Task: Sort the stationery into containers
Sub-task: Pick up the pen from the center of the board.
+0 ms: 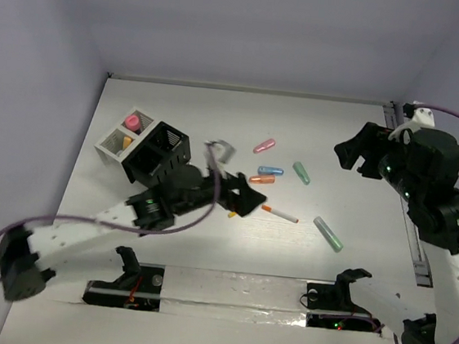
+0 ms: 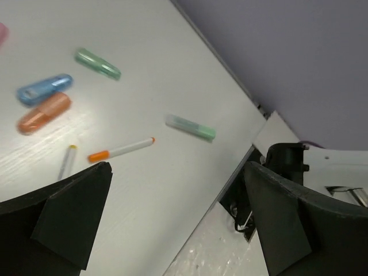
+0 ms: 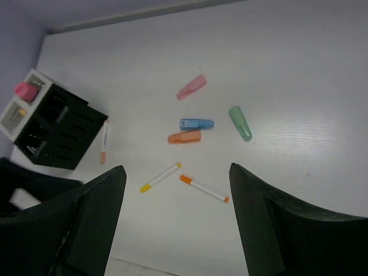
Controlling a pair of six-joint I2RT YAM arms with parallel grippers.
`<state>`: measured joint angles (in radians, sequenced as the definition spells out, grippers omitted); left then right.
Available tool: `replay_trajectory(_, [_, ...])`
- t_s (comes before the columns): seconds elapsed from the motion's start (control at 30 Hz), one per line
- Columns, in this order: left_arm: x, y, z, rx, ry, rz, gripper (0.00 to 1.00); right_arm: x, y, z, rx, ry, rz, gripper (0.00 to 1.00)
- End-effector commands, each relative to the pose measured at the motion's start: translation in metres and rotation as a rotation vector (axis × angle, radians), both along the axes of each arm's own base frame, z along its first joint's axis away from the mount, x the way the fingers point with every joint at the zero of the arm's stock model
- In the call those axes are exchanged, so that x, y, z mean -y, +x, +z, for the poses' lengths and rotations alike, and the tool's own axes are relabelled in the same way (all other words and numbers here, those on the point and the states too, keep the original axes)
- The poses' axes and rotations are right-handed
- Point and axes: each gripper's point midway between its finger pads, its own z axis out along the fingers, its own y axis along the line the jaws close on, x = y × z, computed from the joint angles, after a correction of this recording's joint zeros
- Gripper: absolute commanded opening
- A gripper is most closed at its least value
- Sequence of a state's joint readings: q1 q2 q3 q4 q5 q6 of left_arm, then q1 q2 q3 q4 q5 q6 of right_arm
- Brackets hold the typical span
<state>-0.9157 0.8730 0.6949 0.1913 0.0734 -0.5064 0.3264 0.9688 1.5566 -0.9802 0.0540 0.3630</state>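
- Top view: the white box [image 1: 107, 149] holds a pink marker [image 1: 133, 120] and something yellow. The black box [image 1: 159, 152] touches it, just behind the left gripper [image 1: 243, 198]; its contents are unclear.
- Left wrist: jaws wide apart and empty, with the orange-tipped pen [image 2: 121, 150] just ahead between them.
- Right wrist: the right gripper [image 3: 175, 172] is gaping and empty. The yellow-ended pen [image 3: 160, 177] is straight ahead, and both boxes sit out past the finger on the view's left.

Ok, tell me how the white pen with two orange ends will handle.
The white pen looks thin and round, so a sideways nudge would probably roll it. Lying flat on the table, it may be fiddly to pinch.
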Motion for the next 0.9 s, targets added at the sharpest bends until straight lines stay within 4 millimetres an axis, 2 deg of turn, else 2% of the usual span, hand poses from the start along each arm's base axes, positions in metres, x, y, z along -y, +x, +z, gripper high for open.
replay_trajectory(0.0, [0.068,0.017,-0.010,-0.011,0.050,0.061,0.99,-0.015,-0.022,0.048,0.123,0.081,0.116,0.79])
replay_trajectory(0.03, [0.090,0.005,-0.017,-0.029,0.061,0.019,0.97,-0.021,-0.028,0.053,0.130,0.101,0.160,0.79])
replay_trajectory(0.07, [0.110,0.005,-0.003,-0.029,0.023,-0.005,0.95,-0.025,-0.034,0.061,0.145,0.117,0.190,0.80])
replay_trajectory(0.1, [0.124,0.005,-0.011,-0.049,0.037,-0.017,0.94,-0.032,-0.040,0.064,0.144,0.128,0.229,0.80])
replay_trajectory(0.13, [0.146,0.003,-0.041,-0.094,0.096,-0.030,0.92,-0.038,-0.045,0.066,0.127,0.146,0.247,0.80])
replay_trajectory(0.17, [0.159,0.008,-0.031,-0.090,0.094,-0.015,0.92,-0.045,-0.051,0.067,0.111,0.164,0.279,0.80])
replay_trajectory(0.2, [0.168,0.010,-0.039,-0.094,0.115,-0.007,0.91,-0.050,-0.057,0.072,0.111,0.193,0.311,0.80])
replay_trajectory(0.23, [0.181,0.013,-0.063,-0.109,0.171,-0.002,0.91,-0.062,-0.069,0.076,0.096,0.246,0.384,0.80])
replay_trajectory(0.27, [0.195,0.015,-0.053,-0.079,0.176,0.002,0.91,-0.065,-0.073,0.078,0.102,0.257,0.408,0.80])
replay_trajectory(0.3, [0.205,0.021,-0.079,-0.076,0.246,0.006,0.90,-0.063,-0.079,0.078,0.112,0.262,0.417,0.80])
replay_trajectory(0.33, [0.222,0.021,-0.062,-0.042,0.236,-0.009,0.89,-0.060,-0.081,0.078,0.135,0.250,0.414,0.80])
replay_trajectory(0.4, [0.234,0.021,-0.078,0.027,0.346,-0.059,0.85,-0.053,-0.085,0.081,0.186,0.235,0.398,0.80])
replay_trajectory(0.43, [0.243,0.018,-0.095,0.055,0.398,-0.088,0.84,-0.045,-0.088,0.079,0.210,0.226,0.363,0.80])
replay_trajectory(0.47, [0.248,0.022,-0.091,0.130,0.436,-0.123,0.80,-0.042,-0.089,0.083,0.242,0.229,0.353,0.80])
replay_trajectory(0.5, [0.256,0.020,-0.098,0.156,0.472,-0.172,0.80,-0.037,-0.093,0.083,0.273,0.233,0.336,0.80])
replay_trajectory(0.53, [0.256,0.022,-0.108,0.194,0.516,-0.190,0.80,-0.034,-0.097,0.085,0.284,0.237,0.331,0.80])
replay_trajectory(0.57, [0.262,0.013,-0.109,0.232,0.534,-0.278,0.80,-0.035,-0.095,0.081,0.279,0.237,0.332,0.80])
replay_trajectory(0.6, [0.263,0.010,-0.122,0.327,0.608,-0.372,0.79,-0.036,-0.096,0.079,0.278,0.237,0.335,0.80])
replay_trajectory(0.63, [0.264,0.005,-0.129,0.359,0.638,-0.437,0.79,-0.036,-0.095,0.076,0.271,0.236,0.338,0.80])
replay_trajectory(0.67, [0.265,-0.011,-0.136,0.370,0.647,-0.553,0.79,-0.039,-0.095,0.073,0.259,0.233,0.350,0.80])
replay_trajectory(0.73, [0.263,-0.019,-0.146,0.442,0.689,-0.661,0.82,-0.040,-0.094,0.069,0.251,0.222,0.358,0.80])
replay_trajectory(0.77, [0.264,-0.024,-0.146,0.454,0.693,-0.711,0.84,-0.040,-0.092,0.066,0.242,0.216,0.355,0.80])
replay_trajectory(0.83, [0.266,-0.022,-0.148,0.500,0.725,-0.739,0.86,-0.039,-0.092,0.066,0.247,0.210,0.355,0.80])
replay_trajectory(0.87, [0.269,-0.021,-0.143,0.511,0.728,-0.751,0.86,-0.040,-0.094,0.066,0.251,0.211,0.361,0.80])
